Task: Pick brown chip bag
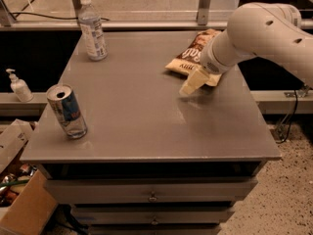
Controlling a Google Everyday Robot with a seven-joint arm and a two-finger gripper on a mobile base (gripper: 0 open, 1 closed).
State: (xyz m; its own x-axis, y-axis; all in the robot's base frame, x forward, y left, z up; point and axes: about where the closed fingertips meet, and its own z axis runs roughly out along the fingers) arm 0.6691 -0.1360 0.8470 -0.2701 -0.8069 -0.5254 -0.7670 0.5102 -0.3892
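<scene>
Looking down at a grey bench (pixel 132 126) with drawers (pixel 151 192) under the top. The brown chip bag (pixel 188 57) lies flat near the far right edge. It's dark brown and crinkly with a cream-yellow end facing the camera. There's white script across the brown part and dark lettering on the cream band, but the print sits at an angle and I can't honestly read either one.

The robot's white arm (pixel 259 31) reaches in from the right and covers the right side of the bag. The pincer (pixel 190 84) is cream coloured, pointing down and to the left. It hangs just at the bag's front edge with its tip close to the bench top. Can't tell whether it's spread or pressed together from this angle, and it isn't pinching anything that I can see.

Other stuff on the bench:
- a clear water bottle (pixel 93 29) with a white cap, upright at the far left corner; the label is too small to read
- a blue and silver can (pixel 67 111), top open, upright near the front left edge, well apart from the bag

Off the bench on the left, a small pump bottle (pixel 18 86) stands on a ledge, and a cardboard box (pixel 27 210) sits on the floor.
</scene>
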